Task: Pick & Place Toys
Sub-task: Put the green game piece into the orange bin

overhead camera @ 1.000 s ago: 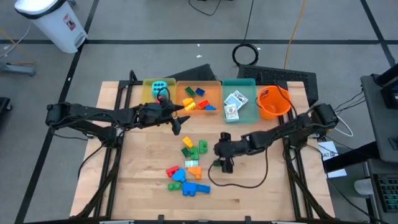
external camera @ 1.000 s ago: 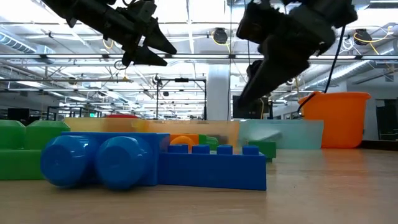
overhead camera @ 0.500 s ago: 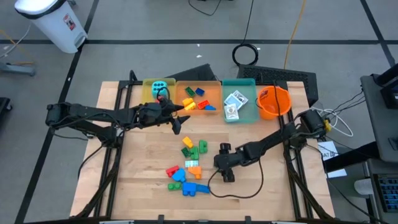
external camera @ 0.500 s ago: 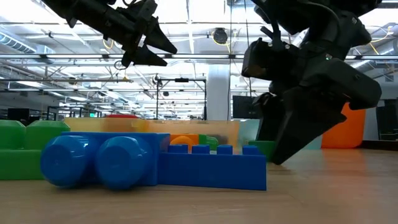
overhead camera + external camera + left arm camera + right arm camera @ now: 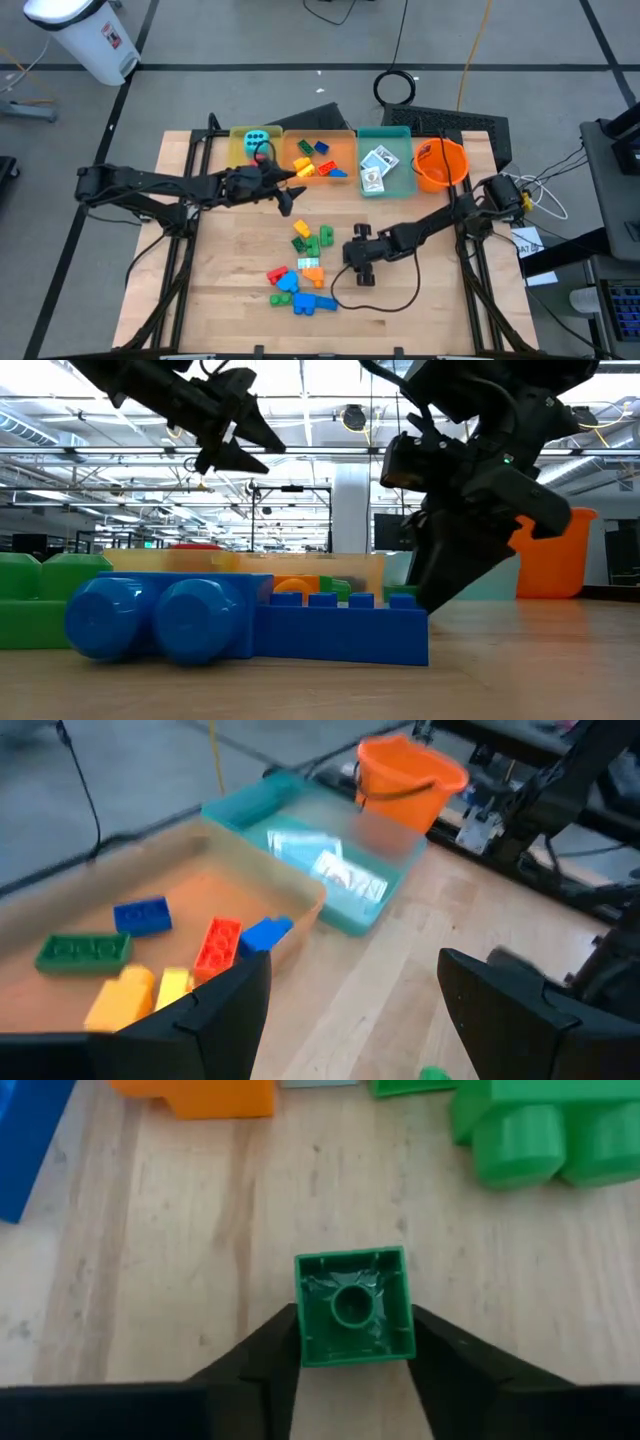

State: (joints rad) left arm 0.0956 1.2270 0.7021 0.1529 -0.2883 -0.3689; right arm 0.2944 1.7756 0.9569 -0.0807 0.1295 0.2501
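Now clamping the small green brick (image 5: 354, 1305) squarely in the right gripper (image 5: 352, 1342), low on the worktop (image 5: 420, 300) beside the loose bricks (image 5: 305, 270); not yet lifting, avoiding neighbours. Left gripper (image 5: 350, 990) hovering wide, empty, near the orange tray (image 5: 345, 135).

A small green brick (image 5: 354, 1307) sits hollow side up between two dark fingers (image 5: 262, 1360) that touch its two sides. More bricks lie loose on the tabletop at lower centre of the high view: green and yellow ones (image 5: 311, 239) above, blue, red and orange ones (image 5: 298, 287) below. Others (image 5: 318, 159) lie in the orange tray at upper centre. A cyan die (image 5: 255, 138) sits in the yellow tray, card packs (image 5: 377, 167) in the teal one.
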